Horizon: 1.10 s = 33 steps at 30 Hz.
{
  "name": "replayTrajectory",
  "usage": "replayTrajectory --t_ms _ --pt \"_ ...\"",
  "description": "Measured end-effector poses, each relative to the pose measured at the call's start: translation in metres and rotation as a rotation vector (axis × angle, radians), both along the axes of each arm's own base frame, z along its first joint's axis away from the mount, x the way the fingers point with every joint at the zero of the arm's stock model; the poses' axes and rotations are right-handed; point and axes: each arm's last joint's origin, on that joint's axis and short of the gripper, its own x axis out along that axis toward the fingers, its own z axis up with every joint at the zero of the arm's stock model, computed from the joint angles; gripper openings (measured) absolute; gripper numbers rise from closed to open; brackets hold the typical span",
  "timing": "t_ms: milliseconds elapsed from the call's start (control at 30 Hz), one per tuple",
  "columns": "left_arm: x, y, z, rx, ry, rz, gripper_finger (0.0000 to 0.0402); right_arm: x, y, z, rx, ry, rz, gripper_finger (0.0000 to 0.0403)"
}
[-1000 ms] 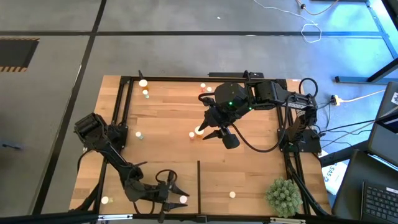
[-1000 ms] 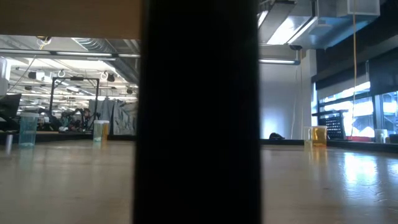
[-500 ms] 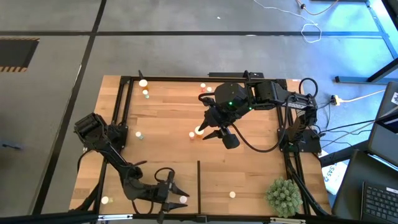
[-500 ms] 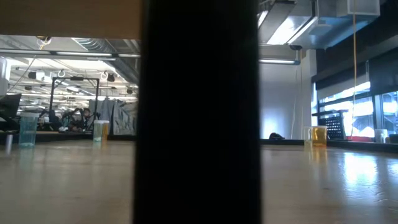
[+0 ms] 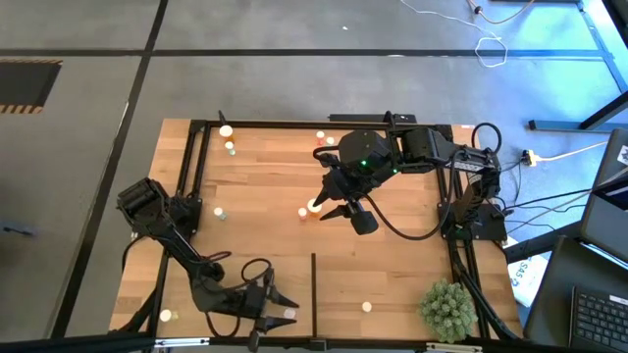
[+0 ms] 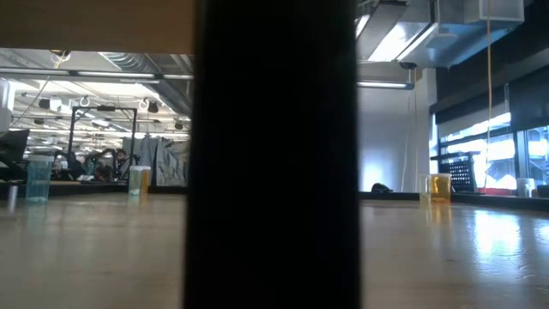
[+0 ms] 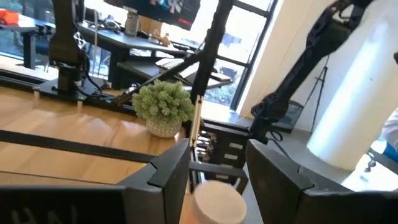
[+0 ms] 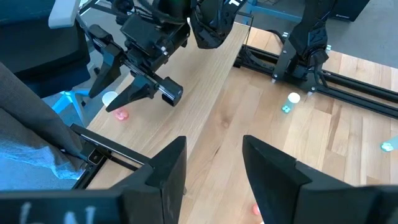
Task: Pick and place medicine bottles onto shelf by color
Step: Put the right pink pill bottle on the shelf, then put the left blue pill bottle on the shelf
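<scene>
Medicine bottle (image 7: 217, 202) between left gripper (image 5: 280, 306) fingers (image 7: 165, 171)

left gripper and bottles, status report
Left gripper shut on white-capped bottle, low over the shelf. Right gripper open, mid-table beside another bottle. Nothing blocking.
</scene>
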Motion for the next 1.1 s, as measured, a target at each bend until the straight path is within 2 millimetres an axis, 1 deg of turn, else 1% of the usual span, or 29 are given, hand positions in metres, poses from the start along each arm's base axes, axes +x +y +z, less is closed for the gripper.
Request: replayTrajectory --t_ms 267,433,600,800,933,1100 --pt "-0.007 -0.001 0.009 0.036 -0.057 0.083 0.0152 0.0 0.0 0.0 0.0 -0.001 0.0 0.016" --pt "-0.01 0.001 0.016 0.031 -0.071 0.146 0.0141 0.0 0.0 0.0 0.0 -0.001 0.0 0.016" --pt "-0.014 0.007 0.031 0.006 -0.089 0.157 0.0124 0.0 0.0 0.0 0.0 -0.001 0.0 0.016" --pt "-0.02 0.014 0.05 0.045 -0.108 0.174 0.0106 0.0 0.0 0.0 0.0 -0.002 0.001 0.016" --pt "-0.024 0.02 0.062 0.068 -0.112 0.188 0.0101 0.0 0.0 0.0 0.0 -0.002 0.0 0.016" --pt "-0.032 0.026 0.078 0.014 -0.142 0.181 0.0101 0.0 0.0 0.0 0.0 -0.002 0.0 0.016"
